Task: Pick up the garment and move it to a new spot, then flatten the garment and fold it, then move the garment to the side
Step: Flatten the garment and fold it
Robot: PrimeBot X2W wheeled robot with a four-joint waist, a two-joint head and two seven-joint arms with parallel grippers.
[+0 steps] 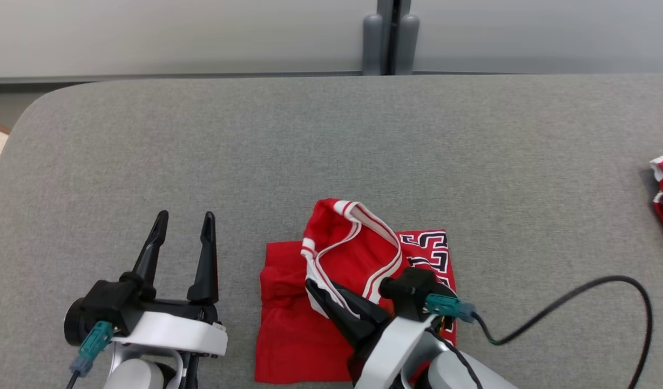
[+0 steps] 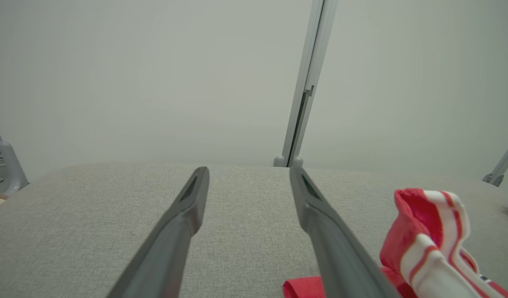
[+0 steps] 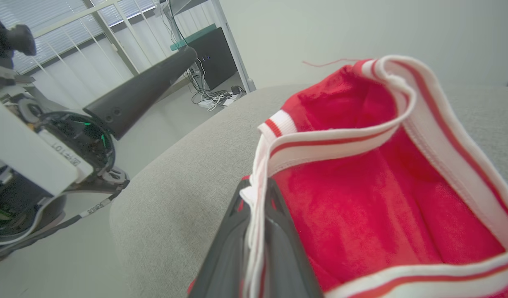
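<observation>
At the near edge of the grey tabletop (image 1: 331,140) lies the red jersey (image 1: 288,324), already squared into a rough rectangle. We judge the fold half done, with the move aside left to do. Our right end effector (image 1: 316,294) is clamped on its white-striped trim, holding one flap raised and puffed open above black-and-white lettering. Our left end effector (image 1: 184,219) hovers beside it, fingers apart and empty.

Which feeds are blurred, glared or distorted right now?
Head view: sharp, evenly lit, faint shadows beside the garment. Left wrist view: left gripper soft-focus up close, wall hazy. Right wrist view: wide-angle bend in the table edge; right gripper blurred near the lens.
</observation>
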